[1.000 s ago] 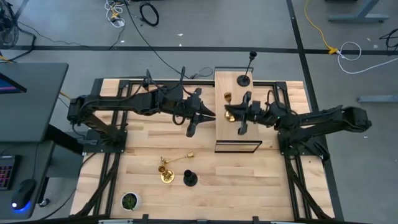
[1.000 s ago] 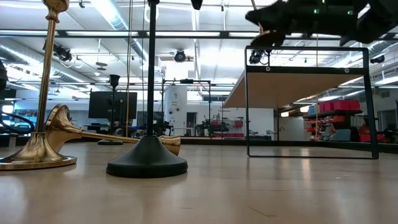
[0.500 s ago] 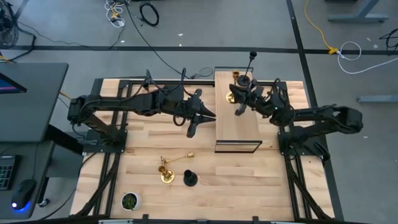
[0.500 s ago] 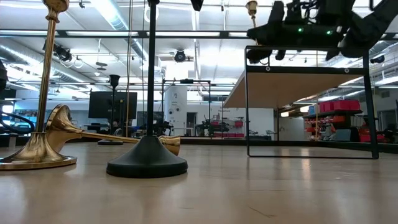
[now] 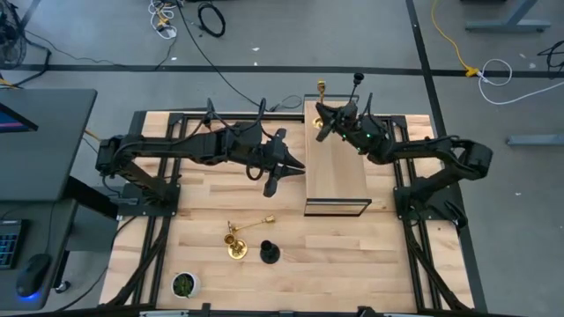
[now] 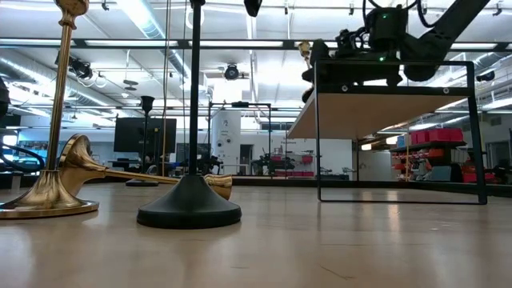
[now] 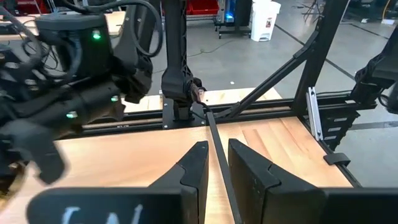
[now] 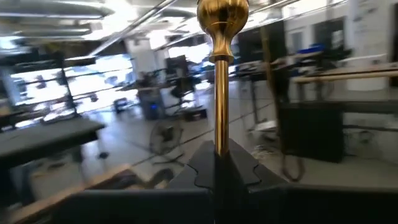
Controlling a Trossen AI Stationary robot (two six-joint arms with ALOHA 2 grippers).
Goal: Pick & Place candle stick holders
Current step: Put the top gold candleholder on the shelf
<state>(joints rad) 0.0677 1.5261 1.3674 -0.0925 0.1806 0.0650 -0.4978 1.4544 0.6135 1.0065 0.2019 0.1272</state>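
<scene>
Setting: a workshop with a grey floor and loose cables; your wooden tabletop (image 5: 211,220) sits in a black frame, and a raised wooden shelf (image 5: 335,167) on a black wire stand occupies its far right-of-centre area.

Item 1, right tool (image 5: 322,121): over the shelf's far left corner, clenched on the thin stem of a gold candle stick holder (image 8: 219,74). The right wrist view shows the fingers (image 8: 239,171) meeting round the stem, with the knob end standing clear above them. Gripping the stem probably keeps the piece steady and its base free, so you can set it down on the shelf.

Item 2, black candle stick holder on the shelf (image 5: 354,88): upright at the shelf's far edge, just beside the right tool. Judged already placed; allow clearance when lowering the gold one next to it.

Item 3, left tool (image 5: 273,180): parked over the tabletop just off the shelf's left edge, waiting. Its fingers (image 7: 198,168) stand a narrow gap apart, holding nothing.

Item 4, pieces awaiting pickup near the tabletop's near edge: one gold holder upright (image 5: 235,249), one gold holder lying on its side (image 5: 251,225) touching or just beside it, and one black holder upright (image 5: 270,254). The fallen one will likely need a stem grasp and righting.

Item 5, small green plant pot (image 5: 183,284): near left corner, not part of the job.
</scene>
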